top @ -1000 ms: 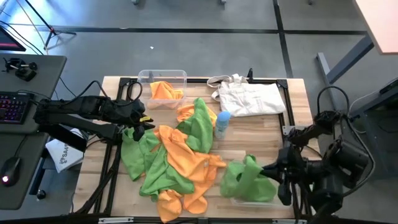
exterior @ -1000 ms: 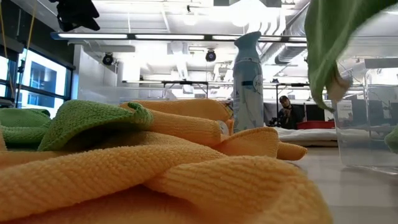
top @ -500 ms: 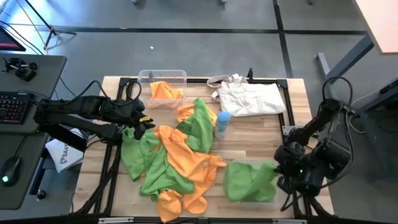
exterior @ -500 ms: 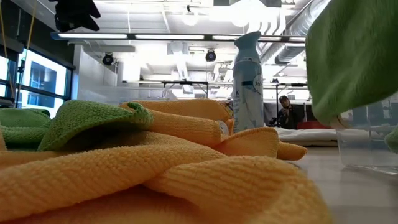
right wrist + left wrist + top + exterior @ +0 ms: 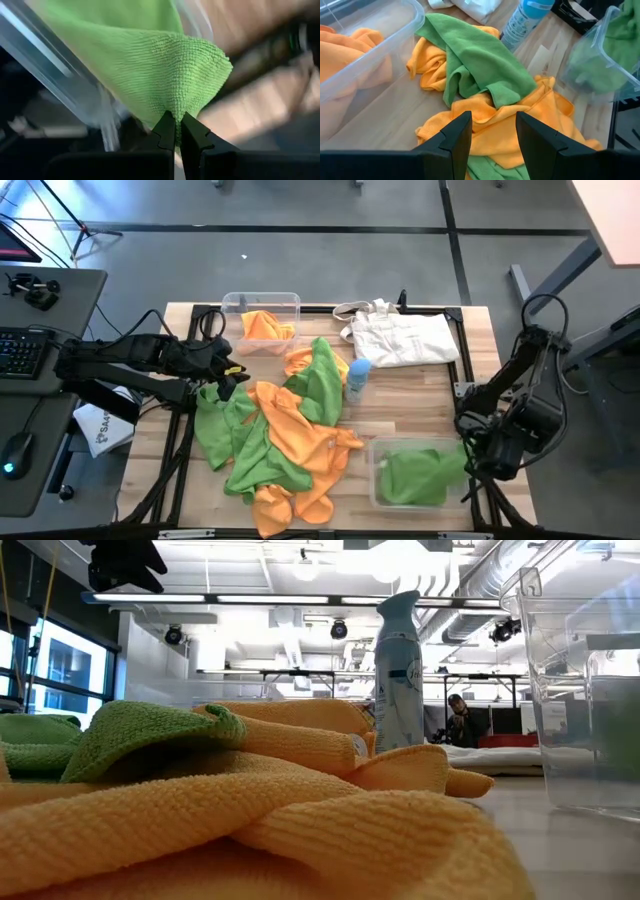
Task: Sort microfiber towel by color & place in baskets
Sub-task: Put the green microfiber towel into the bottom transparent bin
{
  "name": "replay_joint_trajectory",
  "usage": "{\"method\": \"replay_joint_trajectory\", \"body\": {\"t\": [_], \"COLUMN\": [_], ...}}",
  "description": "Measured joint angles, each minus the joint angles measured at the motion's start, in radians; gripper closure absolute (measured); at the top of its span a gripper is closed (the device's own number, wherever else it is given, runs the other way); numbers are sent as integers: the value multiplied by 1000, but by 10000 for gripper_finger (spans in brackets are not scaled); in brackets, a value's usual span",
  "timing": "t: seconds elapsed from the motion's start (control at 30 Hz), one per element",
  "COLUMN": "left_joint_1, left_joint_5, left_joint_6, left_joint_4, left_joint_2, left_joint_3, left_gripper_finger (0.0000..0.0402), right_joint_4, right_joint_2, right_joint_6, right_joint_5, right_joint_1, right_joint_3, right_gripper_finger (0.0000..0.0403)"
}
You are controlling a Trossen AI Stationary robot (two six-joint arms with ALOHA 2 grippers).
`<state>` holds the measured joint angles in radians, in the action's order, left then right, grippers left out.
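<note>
The right arm's fingers (image 5: pixel 176 131) are pinching one corner of a green towel (image 5: pixel 165 75). The two fingers are pressed close with the cloth squeezed between them. From that pinch the towel spreads away from the fingers and goes over the clear wall of the near basket (image 5: pixel 377 485) — most of the cloth lies inside it, at the right front of the table (image 5: pixel 420 395). The right gripper (image 5: pixel 478 463) sits just past the basket's right end, so the towel's long way runs from the fingers back across the basket. To my eye, the next thing is to bring the held corner back over the basket, then let go.

The left gripper (image 5: pixel 492 131) hangs over the big pile of orange and green towels (image 5: pixel 285 430), and its fingers are spread with nothing in them. The pile lies right ahead of them. The far basket (image 5: pixel 262 307) with orange towels in it is just beside that arm — so the left arm is the nearer one for the pile.
</note>
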<state>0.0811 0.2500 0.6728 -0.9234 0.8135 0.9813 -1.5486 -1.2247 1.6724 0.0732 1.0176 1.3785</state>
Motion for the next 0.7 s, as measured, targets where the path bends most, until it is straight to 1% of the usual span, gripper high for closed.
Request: {"method": "replay_joint_trajectory", "body": {"t": [0.2, 0.27, 0.33, 0.4, 0.43, 0.6, 0.7], "left_joint_1": [0, 0, 0, 0, 0, 0, 0], "left_joint_5": [0, 0, 4, 8, 8, 8, 8], "left_joint_6": [7, 7, 8, 15, 15, 7, 1], "left_joint_4": [0, 0, 0, 0, 0, 0, 0], "left_joint_2": [0, 0, 0, 0, 0, 0, 0], "left_joint_3": [0, 0, 0, 0, 0, 0, 0], "left_gripper_finger": [259, 259, 259, 259, 259, 259, 259], "right_joint_4": [180, 229, 251, 252, 253, 286, 307], "right_joint_2": [0, 0, -8, -28, -42, -139, -202], "right_joint_6": [-169, -221, -261, -282, -291, -346, -353], "right_joint_5": [-460, -566, -615, -616, -595, -357, -289], "right_joint_1": [-10, -25, -51, -82, -99, -169, -194], "right_joint_3": [48, 48, 48, 48, 48, 47, 47], "right_gripper_finger": [403, 403, 403, 403, 403, 403, 403]}}
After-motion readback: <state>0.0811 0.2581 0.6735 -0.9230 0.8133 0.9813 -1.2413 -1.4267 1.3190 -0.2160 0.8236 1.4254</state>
